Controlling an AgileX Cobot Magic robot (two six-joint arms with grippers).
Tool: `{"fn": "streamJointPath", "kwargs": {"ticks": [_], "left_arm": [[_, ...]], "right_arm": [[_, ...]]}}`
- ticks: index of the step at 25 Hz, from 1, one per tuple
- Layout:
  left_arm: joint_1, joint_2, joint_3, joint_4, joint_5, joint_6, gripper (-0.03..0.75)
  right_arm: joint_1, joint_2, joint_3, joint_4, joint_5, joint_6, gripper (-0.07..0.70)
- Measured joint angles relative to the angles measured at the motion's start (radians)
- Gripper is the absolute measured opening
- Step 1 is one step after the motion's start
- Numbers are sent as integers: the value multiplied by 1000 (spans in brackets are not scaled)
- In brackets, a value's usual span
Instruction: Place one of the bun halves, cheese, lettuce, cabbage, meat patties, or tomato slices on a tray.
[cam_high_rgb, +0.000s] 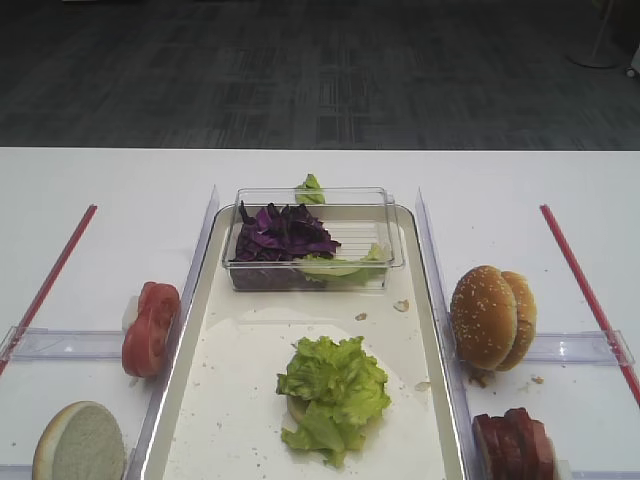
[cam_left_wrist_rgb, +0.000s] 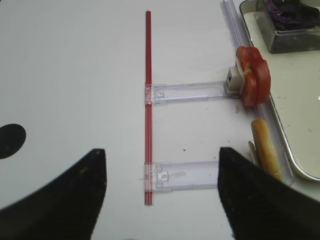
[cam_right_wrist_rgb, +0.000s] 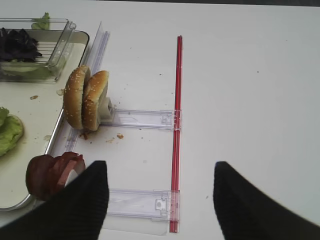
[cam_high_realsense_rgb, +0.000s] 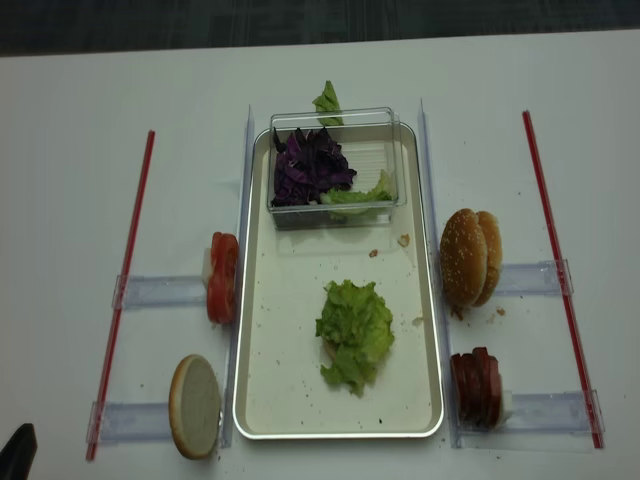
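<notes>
A clump of ruffled light-green lettuce lies on a bun half on the crumb-speckled floor of the long pale metallic tray, toward its near end. Dark purple shredded cabbage sits in a clear plastic tub at the tray's far end. Two sesame-seeded tan bun halves stand on edge just beside the right rim, dark reddish-brown meat patties nearer. Bright red tomato slices stand at the left rim. The right gripper and left gripper both hover over bare white table, jaws apart, holding nothing.
</notes>
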Motion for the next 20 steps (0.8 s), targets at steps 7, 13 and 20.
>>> {"fn": "streamJointPath", "kwargs": {"ticks": [7, 13, 20], "left_arm": [[0, 0, 0, 0, 0, 0, 439], [0, 0, 0, 0, 0, 0, 439], [0, 0, 0, 0, 0, 0, 439]], "right_arm": [[0, 0, 0, -16, 0, 18, 481], [0, 0, 0, -17, 0, 18, 481], [0, 0, 0, -17, 0, 18, 481]]}}
